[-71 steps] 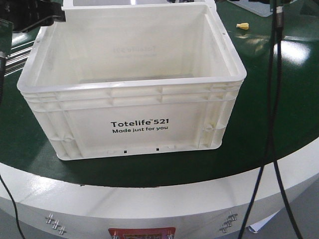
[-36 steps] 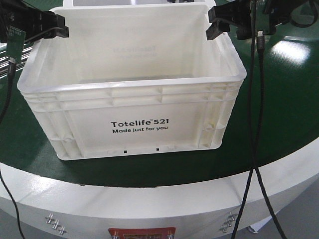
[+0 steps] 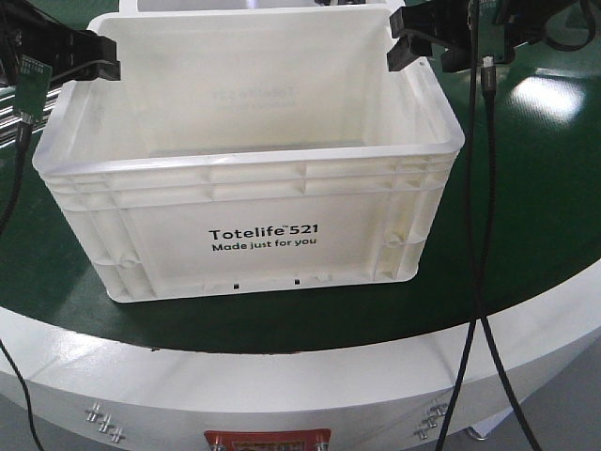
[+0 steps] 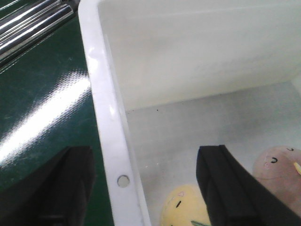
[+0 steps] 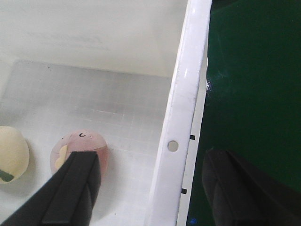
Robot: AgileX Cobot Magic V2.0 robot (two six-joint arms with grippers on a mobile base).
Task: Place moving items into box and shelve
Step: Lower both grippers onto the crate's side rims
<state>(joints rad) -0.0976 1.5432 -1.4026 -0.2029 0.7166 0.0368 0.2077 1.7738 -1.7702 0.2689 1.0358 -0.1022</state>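
Note:
The white box [image 3: 254, 197] with black "Totelife 521" print stands on the green table. On its floor lie the moving items: a cream-yellow ball [image 4: 182, 208] [image 5: 11, 153] and a pink-brown ball [image 4: 278, 168] [image 5: 83, 143]. My left gripper [image 3: 101, 58] [image 4: 141, 188] is open and straddles the box's left rim [image 4: 109, 136], one finger outside and one inside. Over the box's right rim [image 5: 180, 132] my right gripper [image 3: 411, 49] [image 5: 155, 188] is open too, its inner finger above the pink-brown ball. Neither gripper holds anything.
Black cables [image 3: 481, 235] hang down at the right in front of the table. Metal rails [image 4: 33, 19] run along the green table top [image 3: 526, 216] left of the box. The table's white curved edge [image 3: 282, 376] is near the camera.
My right gripper has come into view from the right and now sits over the box's right rim. My left gripper has shifted slightly at the left rim. The box has not moved.

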